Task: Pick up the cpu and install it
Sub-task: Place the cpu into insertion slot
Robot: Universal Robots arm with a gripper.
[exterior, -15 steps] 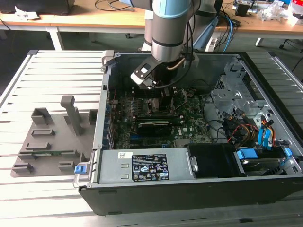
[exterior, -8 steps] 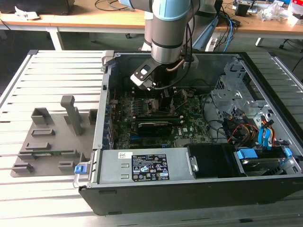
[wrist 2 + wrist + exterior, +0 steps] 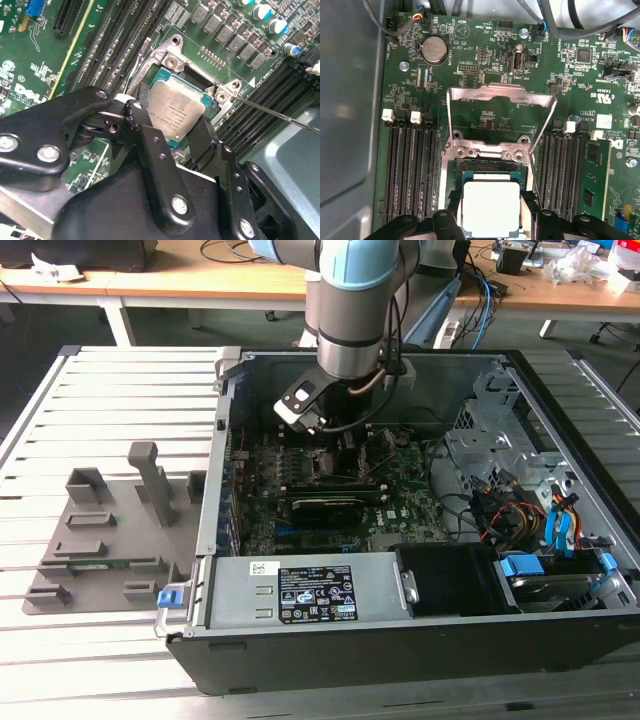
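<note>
I see a pale slatted metal table [image 3: 110,380], wooden desks [image 3: 190,285] past its far edge, dark floor [image 3: 170,325] between.

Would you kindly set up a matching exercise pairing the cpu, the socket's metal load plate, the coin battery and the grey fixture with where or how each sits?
1 cpu
2 load plate
3 coin battery
4 grey fixture

A swung open
B on the slatted table
C held in the gripper
D on the motherboard

Pairs: 1-C, 2-A, 3-D, 4-B
</note>
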